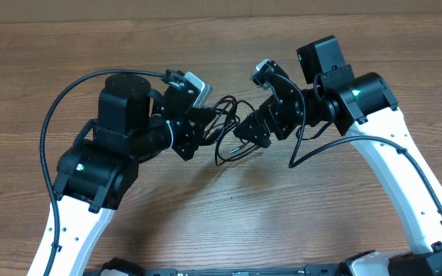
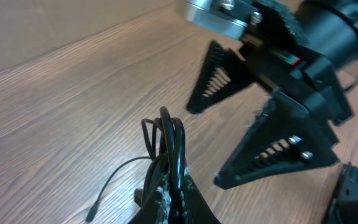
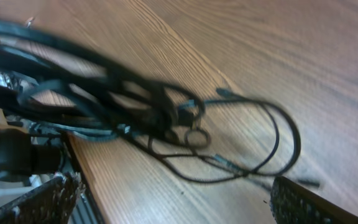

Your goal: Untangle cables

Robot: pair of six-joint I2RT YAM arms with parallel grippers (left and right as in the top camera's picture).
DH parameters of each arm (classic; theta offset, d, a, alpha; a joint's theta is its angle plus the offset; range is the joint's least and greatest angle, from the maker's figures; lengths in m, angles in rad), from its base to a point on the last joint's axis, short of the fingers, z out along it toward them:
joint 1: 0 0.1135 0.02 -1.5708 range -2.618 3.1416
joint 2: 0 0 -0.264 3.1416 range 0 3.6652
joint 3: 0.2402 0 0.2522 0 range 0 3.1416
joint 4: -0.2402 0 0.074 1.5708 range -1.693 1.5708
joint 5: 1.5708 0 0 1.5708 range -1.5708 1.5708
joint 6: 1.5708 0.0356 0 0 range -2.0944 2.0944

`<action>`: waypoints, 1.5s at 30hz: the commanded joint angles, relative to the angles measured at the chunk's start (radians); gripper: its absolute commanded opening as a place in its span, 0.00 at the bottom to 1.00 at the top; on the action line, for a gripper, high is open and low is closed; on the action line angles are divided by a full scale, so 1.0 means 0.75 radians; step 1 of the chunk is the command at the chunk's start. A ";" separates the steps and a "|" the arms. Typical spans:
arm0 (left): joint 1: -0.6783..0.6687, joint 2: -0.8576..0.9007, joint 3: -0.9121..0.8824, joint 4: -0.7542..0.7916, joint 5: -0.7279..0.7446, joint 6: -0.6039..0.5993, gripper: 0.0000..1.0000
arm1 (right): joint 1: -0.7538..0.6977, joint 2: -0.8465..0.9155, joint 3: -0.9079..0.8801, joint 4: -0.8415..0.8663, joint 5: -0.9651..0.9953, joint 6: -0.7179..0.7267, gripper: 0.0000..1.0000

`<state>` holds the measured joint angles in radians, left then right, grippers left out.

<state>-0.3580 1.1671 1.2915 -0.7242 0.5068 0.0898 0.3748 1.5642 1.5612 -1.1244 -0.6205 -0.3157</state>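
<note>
Robotics lab, wood-grain table (image 1: pixel 229 222), left arm (image 1: pixel 117 115), right arm (image 1: pixel 394 157)

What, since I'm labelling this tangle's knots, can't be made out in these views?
Overhead: crossings of the cables too small to trace.
Left wrist: left end effector cut off by the bottom edge, so its grip point is hidden.
Right wrist: bundle at left motion-blurred; strands cannot be separated.

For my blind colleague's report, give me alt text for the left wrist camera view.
The left gripper, shut, clamps a bundle of thin black cables looped above a wooden table. The right gripper hangs open beside it, fingers spread toward the bundle.
</note>
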 commanded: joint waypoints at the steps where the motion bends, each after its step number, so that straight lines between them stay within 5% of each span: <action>1: 0.006 -0.028 0.036 0.016 0.164 0.101 0.04 | 0.008 -0.001 -0.009 0.022 -0.049 -0.190 0.97; 7: 0.006 -0.028 0.036 0.003 0.210 0.140 0.04 | 0.008 -0.001 -0.009 0.034 -0.049 -0.497 0.97; 12: 0.006 -0.028 0.036 -0.006 0.213 0.156 0.04 | 0.008 -0.001 -0.009 0.076 -0.077 -0.574 0.94; 14: 0.006 -0.028 0.036 -0.005 0.211 0.157 0.04 | 0.008 -0.001 -0.009 0.075 -0.153 -0.640 0.86; 21: 0.006 -0.028 0.036 -0.004 0.153 0.178 0.04 | 0.008 -0.001 -0.009 0.051 -0.317 -0.708 0.04; 30: 0.006 -0.027 0.036 0.030 0.109 0.149 0.04 | 0.008 -0.001 -0.009 -0.050 -0.401 -0.695 0.04; 31: 0.006 -0.026 0.036 0.029 0.101 0.148 0.07 | 0.008 -0.001 -0.009 -0.054 -0.401 -0.678 0.04; 33: 0.006 -0.023 0.036 0.024 0.050 0.107 0.35 | 0.007 -0.001 -0.009 -0.050 -0.401 -0.612 0.04; 35: 0.006 -0.023 0.036 0.013 -0.021 0.044 0.91 | 0.006 -0.001 -0.008 -0.035 -0.397 -0.538 0.04; 37: 0.006 -0.023 0.036 -0.008 -0.097 -0.015 1.00 | 0.002 -0.001 -0.008 -0.012 -0.397 -0.462 0.04; 45: 0.006 -0.023 0.036 -0.066 -0.200 -0.232 1.00 | -0.041 -0.001 -0.008 0.103 -0.397 -0.138 0.04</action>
<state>-0.3576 1.1667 1.2934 -0.7647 0.3992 0.0139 0.3607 1.5646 1.5608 -1.0672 -0.8871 -0.5388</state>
